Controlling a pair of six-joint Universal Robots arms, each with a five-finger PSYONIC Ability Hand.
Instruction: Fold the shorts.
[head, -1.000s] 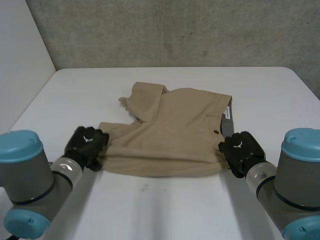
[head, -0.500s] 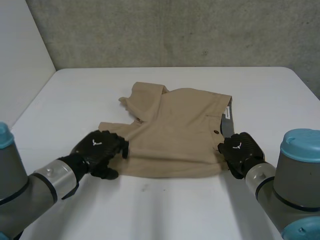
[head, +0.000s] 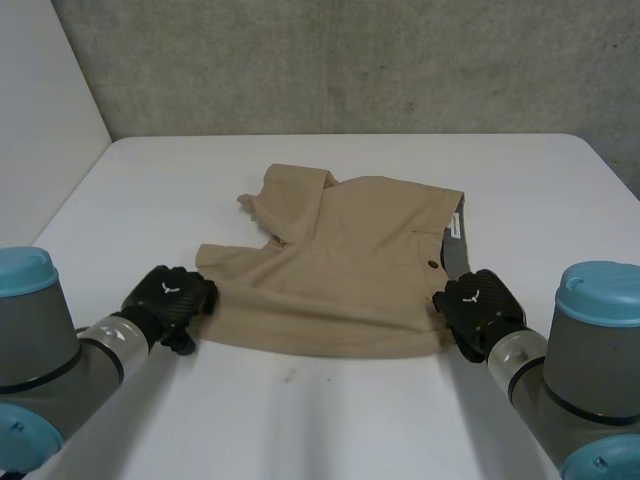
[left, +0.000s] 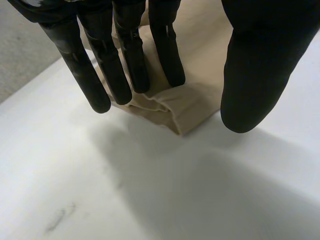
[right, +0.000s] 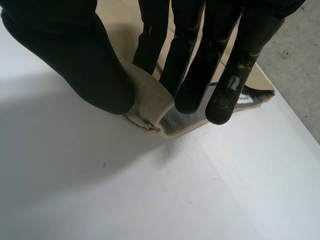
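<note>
Head view: the shorts (head: 340, 265) lie flat mid-counter (head: 150, 180), seemingly folded once already, so another fold is likely left. The left robot hand (head: 168, 300) sits at their 8 o'clock corner, the right robot hand (head: 478, 308) at 4 o'clock. Nothing blocks the way toward the wall (head: 350, 60) at 12.
Left wrist view: straight fingers (left: 131, 60) rest on that corner, thumb apart, gripping nothing.
Right wrist view: thumb and fingers pinch the shorts' corner

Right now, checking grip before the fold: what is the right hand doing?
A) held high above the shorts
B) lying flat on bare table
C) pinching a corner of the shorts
C: the right hand pinches a corner of the shorts in its fingers.
</note>
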